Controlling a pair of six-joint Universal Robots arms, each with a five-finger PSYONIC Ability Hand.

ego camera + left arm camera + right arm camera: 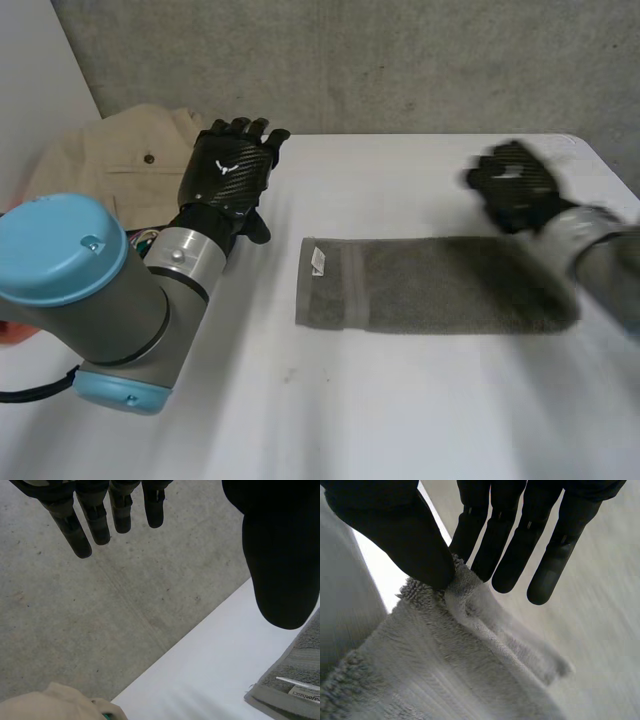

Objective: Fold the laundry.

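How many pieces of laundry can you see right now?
2. A grey towel lies across the table, the right robot hand pinching its corner; a beige garment sits at the table's far left corner. Others may be hidden.

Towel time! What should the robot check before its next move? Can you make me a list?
1. Towel lies in a long strip on the table: ok.
2. Right robot hand pinches the towel's edge between thumb and fingers: ok.
3. Left robot hand on the towel too: not ok. It is open, raised, beside the label end.
4. Beige shirt lies apart from the towel: ok.
5. Pinch is strong enough to lift: cannot tell.
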